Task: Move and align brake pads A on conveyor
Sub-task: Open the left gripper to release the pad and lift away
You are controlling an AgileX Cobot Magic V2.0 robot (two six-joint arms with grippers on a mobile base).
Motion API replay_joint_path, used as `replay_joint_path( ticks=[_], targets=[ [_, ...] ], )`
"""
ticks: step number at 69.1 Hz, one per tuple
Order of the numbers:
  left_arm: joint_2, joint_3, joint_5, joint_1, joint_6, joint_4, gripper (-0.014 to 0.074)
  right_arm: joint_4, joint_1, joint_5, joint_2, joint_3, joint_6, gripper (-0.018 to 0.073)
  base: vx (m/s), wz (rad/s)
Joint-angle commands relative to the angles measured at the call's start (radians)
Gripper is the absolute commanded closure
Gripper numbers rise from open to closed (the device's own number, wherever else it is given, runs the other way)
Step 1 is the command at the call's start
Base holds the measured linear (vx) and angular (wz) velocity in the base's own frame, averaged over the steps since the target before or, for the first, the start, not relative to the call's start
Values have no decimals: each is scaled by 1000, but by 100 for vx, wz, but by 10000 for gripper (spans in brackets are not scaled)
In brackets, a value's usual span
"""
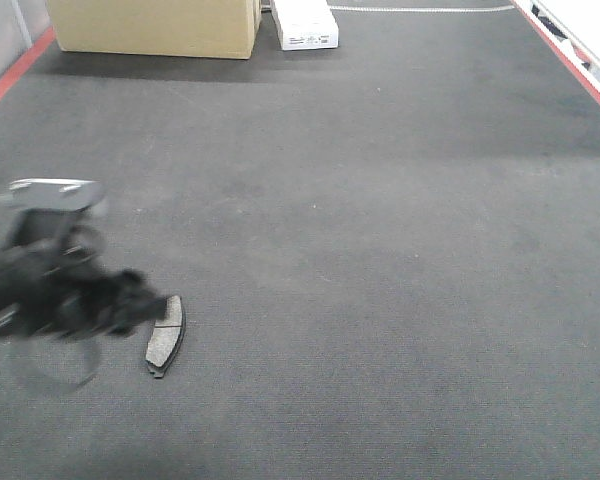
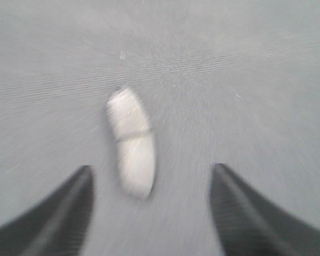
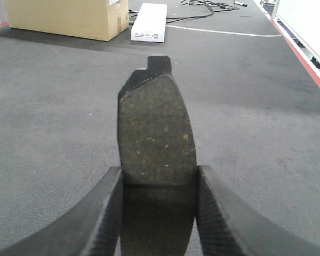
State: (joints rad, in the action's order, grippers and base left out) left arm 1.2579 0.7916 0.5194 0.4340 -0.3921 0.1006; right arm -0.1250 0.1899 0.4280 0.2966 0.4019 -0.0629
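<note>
One brake pad A (image 1: 165, 335) lies flat on the dark conveyor (image 1: 380, 250) near the front left, its groove across the middle. My left gripper (image 1: 145, 305), blurred, hovers just left of it. In the left wrist view the same pad (image 2: 132, 144) looks pale and lies ahead of the open left gripper (image 2: 152, 169), its near end between the spread fingertips, untouched. My right gripper (image 3: 158, 170) is shut on a second brake pad (image 3: 157, 128), held above the belt and pointing away. The right gripper is out of the exterior view.
A cardboard box (image 1: 155, 25) and a white box (image 1: 305, 25) stand at the belt's far end. Red frame edges run along the left (image 1: 15, 70) and right (image 1: 570, 65) sides. Cables (image 3: 202, 5) lie beyond the white box.
</note>
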Motion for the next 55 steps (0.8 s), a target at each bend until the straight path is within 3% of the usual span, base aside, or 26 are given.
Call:
replay_joint_path(
  ticks=[1, 20, 38, 45, 55],
  targets=[
    [-141, -54, -52, 6, 7, 27, 285, -8, -1, -98, 7, 28, 8, 564, 0, 0],
    [-540, -289, -86, 6, 25, 40, 606, -8, -1, -98, 7, 28, 8, 564, 0, 0],
    [-845, -399, -111, 6, 25, 122, 603, -8, -1, -98, 7, 28, 8, 564, 0, 0],
    [-916, -405, -110, 6, 25, 171, 603, -8, -1, -98, 7, 28, 8, 564, 0, 0],
    [-957, -405, -111, 6, 25, 181, 603, -8, -1, -98, 7, 28, 8, 564, 0, 0]
  ],
)
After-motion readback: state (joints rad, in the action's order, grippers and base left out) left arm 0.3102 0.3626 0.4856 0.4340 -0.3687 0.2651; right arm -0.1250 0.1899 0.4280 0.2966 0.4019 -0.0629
